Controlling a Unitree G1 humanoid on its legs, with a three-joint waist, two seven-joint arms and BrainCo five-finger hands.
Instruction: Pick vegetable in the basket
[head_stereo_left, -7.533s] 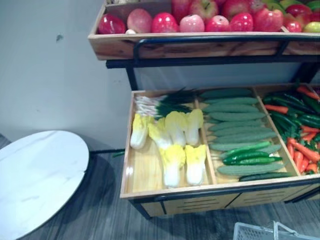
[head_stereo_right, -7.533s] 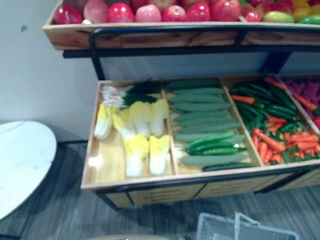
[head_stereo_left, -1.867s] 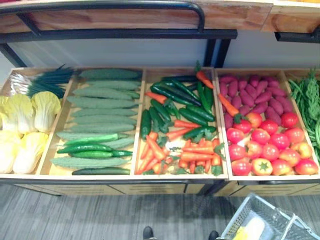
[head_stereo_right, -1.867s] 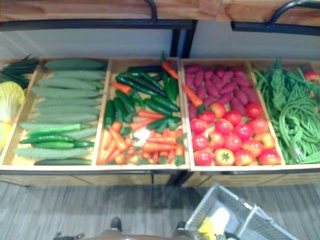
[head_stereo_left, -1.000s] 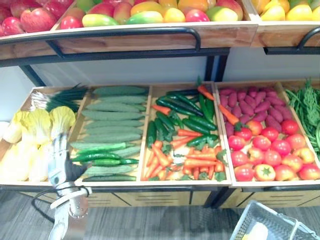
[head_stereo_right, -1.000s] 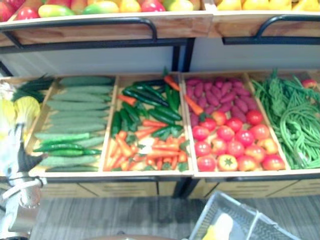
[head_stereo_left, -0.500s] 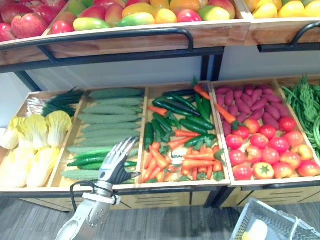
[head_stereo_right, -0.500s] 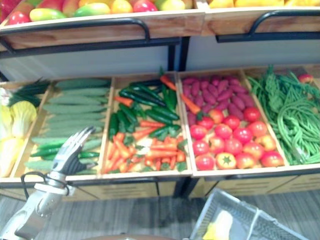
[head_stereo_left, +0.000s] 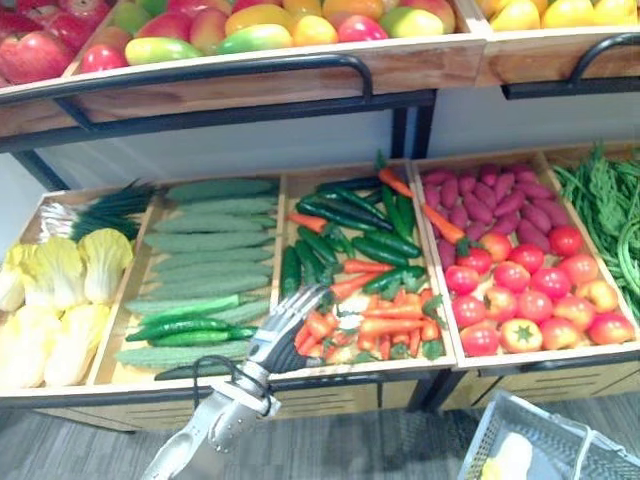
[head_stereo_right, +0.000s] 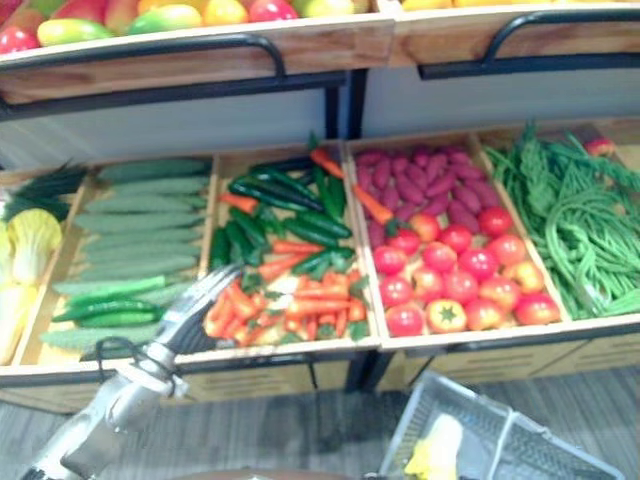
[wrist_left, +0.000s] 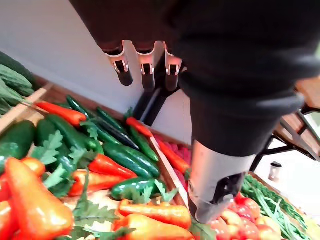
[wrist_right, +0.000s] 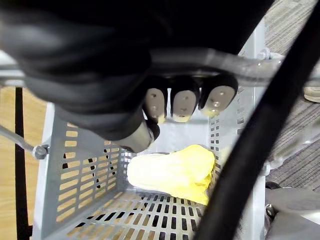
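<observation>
Left eye view has the carrots (head_stereo_left: 385, 325) heaped at the near end of a wooden compartment, with dark green peppers (head_stereo_left: 350, 215) lying behind them. The left hand (head_stereo_left: 278, 335) comes in from below over the near left corner of that compartment, beside the divider (head_stereo_left: 279, 225) that parts it from the cucumbers (head_stereo_left: 210, 240). Its fingers are straight and spread, the thumb stands off to one side, and it holds nothing. In the left wrist view the fingers (wrist_left: 146, 70) hang above the carrots and peppers with a gap under them, touching neither.

One compartment to the right lie red tomatoes (head_stereo_left: 520, 290) with purple-red tubers (head_stereo_left: 490, 195) behind them, and beyond those a bundle of green beans (head_stereo_left: 610, 200). Left of the cucumbers are pale yellow cabbages (head_stereo_left: 60, 290) and green onions (head_stereo_left: 100, 210). A shelf above carries mixed fruit (head_stereo_left: 250, 25).

The grey perforated basket (wrist_right: 75, 175) hangs low at the robot's right, in front of the stand. The right hand (wrist_right: 182, 102) has its fingers curled round the basket's metal handle (wrist_right: 240, 67). One yellow-white cabbage piece (wrist_right: 172, 170) lies on the basket's floor, well apart from the carrots.
</observation>
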